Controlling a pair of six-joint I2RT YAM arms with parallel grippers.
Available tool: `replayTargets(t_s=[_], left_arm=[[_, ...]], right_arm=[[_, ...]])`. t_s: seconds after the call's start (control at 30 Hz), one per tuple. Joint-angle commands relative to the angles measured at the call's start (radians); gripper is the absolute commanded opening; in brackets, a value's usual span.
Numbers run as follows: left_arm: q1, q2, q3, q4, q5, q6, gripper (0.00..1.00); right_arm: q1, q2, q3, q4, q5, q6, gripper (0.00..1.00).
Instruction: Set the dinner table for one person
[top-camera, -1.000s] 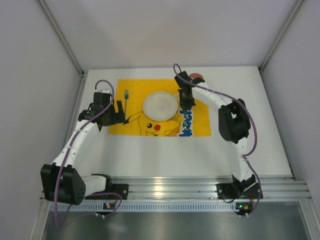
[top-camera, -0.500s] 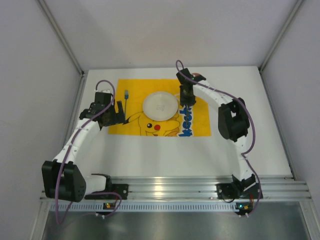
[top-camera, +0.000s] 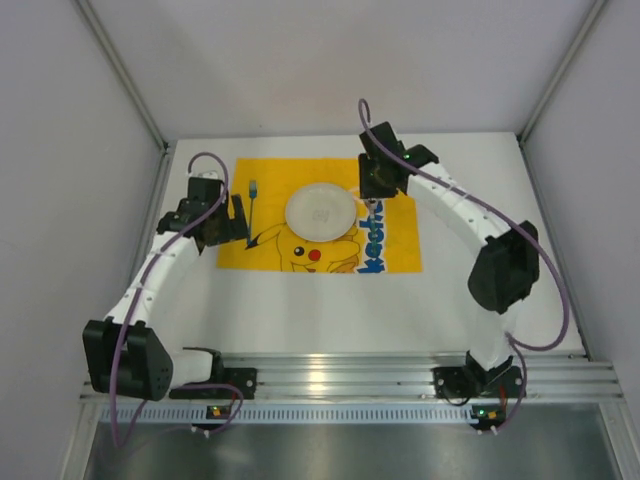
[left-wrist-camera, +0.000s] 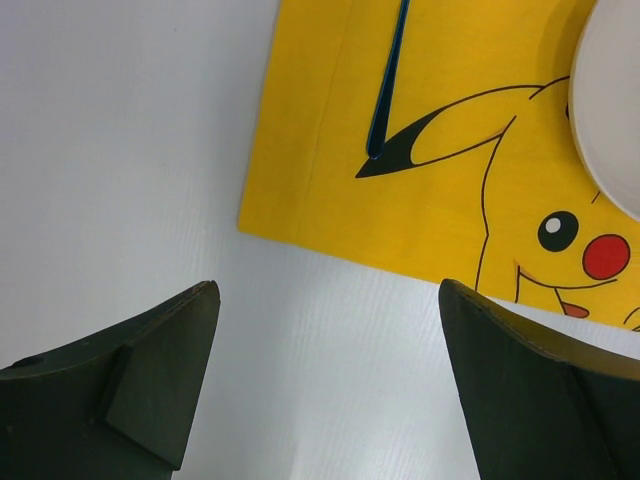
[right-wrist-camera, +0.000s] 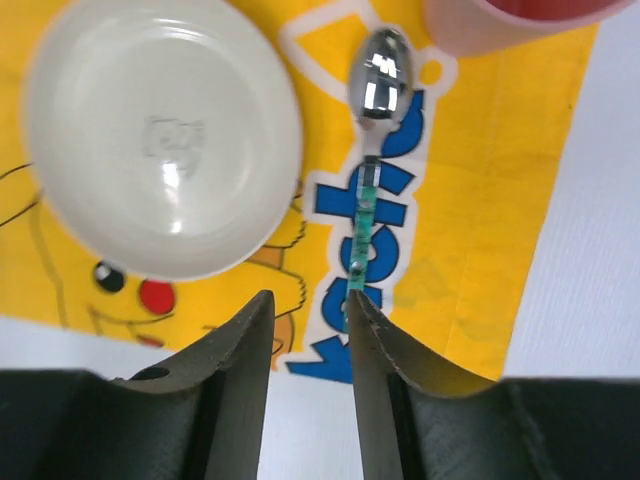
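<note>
Lying on the dinner table (top-camera: 300, 310), the spoon (right-wrist-camera: 366, 185) points toward the cup (right-wrist-camera: 500, 25).

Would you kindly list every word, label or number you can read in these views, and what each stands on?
"kach" is roughly what shows of the blue lettering on the yellow placemat; the spoon covers part, so this reading is unsure.
Raised mark at the centre of the white plate: too faint to read.
Nothing else legible.
</note>
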Motion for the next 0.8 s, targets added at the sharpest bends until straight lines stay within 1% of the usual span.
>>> replayTargets(t_s=[0.0,0.03,0.07,0.1,0.13,0.17,0.2,0.23,0.27,0.3,0.33,0.37,0.4,0.43,0.47,0.5,0.53,0.57,0.6,0.63,0.7,0.73,0.77], left_arm=[[0.002,0.005,0.099,-0.038,-0.037,-0.013,0.96],[0.002,0.008,0.173,-0.052,-0.020,-0.036,0.96],[0.002,0.002,0.207,-0.057,-0.005,-0.042,0.96],[0.002,-0.005,0.239,-0.056,0.009,-0.050,0.97],[0.002,-0.011,0.294,-0.039,0.019,-0.056,0.97],[0.002,-0.026,0.317,-0.030,0.015,-0.058,0.96],[0.002,-0.035,0.333,-0.016,-0.005,-0.062,0.97],[0.002,-0.049,0.322,0.047,-0.026,-0.067,0.96],[0.000,-0.095,0.289,0.093,-0.060,-0.056,0.96],[0.002,-0.122,0.238,0.163,-0.080,-0.050,0.95],[0.002,-0.156,0.093,0.241,-0.085,-0.017,0.93],[0.000,-0.235,0.005,0.426,-0.082,0.015,0.92],[0.000,-0.279,-0.087,0.511,-0.100,0.045,0.90],[0.000,-0.320,-0.268,0.591,-0.126,0.081,0.89],[0.002,-0.398,-0.363,0.786,-0.153,0.097,0.89],[0.002,-0.432,-0.455,0.875,-0.183,0.126,0.89],[0.002,-0.513,-0.749,1.113,-0.128,0.230,0.87],[0.002,-0.514,-0.752,1.115,-0.128,0.231,0.87],[0.003,-0.515,-0.805,1.227,-0.091,0.241,0.89],[0.005,-0.508,-0.868,1.250,-0.089,0.219,0.92],[0.008,-0.427,-0.900,1.325,-0.097,0.198,0.92],[0.008,-0.395,-0.932,1.365,-0.070,0.206,0.92],[0.008,-0.326,-0.951,1.415,-0.068,0.211,0.92]], right_arm=[[0.125,-0.240,-0.028,0.095,-0.002,-0.116,0.37],[0.150,-0.332,-0.036,0.111,0.000,-0.141,0.38],[0.178,-0.384,-0.045,0.131,0.033,-0.162,0.41],[0.237,-0.436,-0.066,0.170,0.070,-0.196,0.44],[0.268,-0.546,-0.083,0.199,0.158,-0.207,0.55],[0.294,-0.605,-0.135,0.230,0.197,-0.208,0.64],[0.316,-0.662,-0.172,0.300,0.211,-0.190,0.72],[0.319,-0.778,-0.222,0.345,0.204,-0.178,0.78],[0.318,-0.840,-0.351,0.388,0.213,-0.159,0.99],[0.317,-0.904,-0.419,0.432,0.225,-0.114,1.00],[0.319,-1.026,-0.485,0.480,0.242,-0.086,1.00],[0.318,-1.091,-0.639,0.511,0.269,-0.054,1.00],[0.317,-1.220,-0.727,0.543,0.280,0.000,1.00],[0.317,-1.285,-0.810,0.590,0.288,0.028,1.00],[0.317,-1.346,-0.956,0.605,0.299,0.058,1.00],[0.317,-1.404,-1.014,0.606,0.294,0.121,1.00],[0.317,-1.607,-1.138,0.588,0.243,0.159,1.00],[0.317,-1.609,-1.162,0.588,0.242,0.160,1.00],[0.317,-1.682,-1.177,0.567,0.240,0.196,1.00],[0.317,-1.708,-1.188,0.542,0.242,0.210,1.00],[0.319,-1.760,-1.188,0.458,0.244,0.215,1.00],[0.318,-1.768,-1.177,0.424,0.251,0.209,1.00],[0.317,-1.773,-1.150,0.371,0.253,0.200,1.00]])
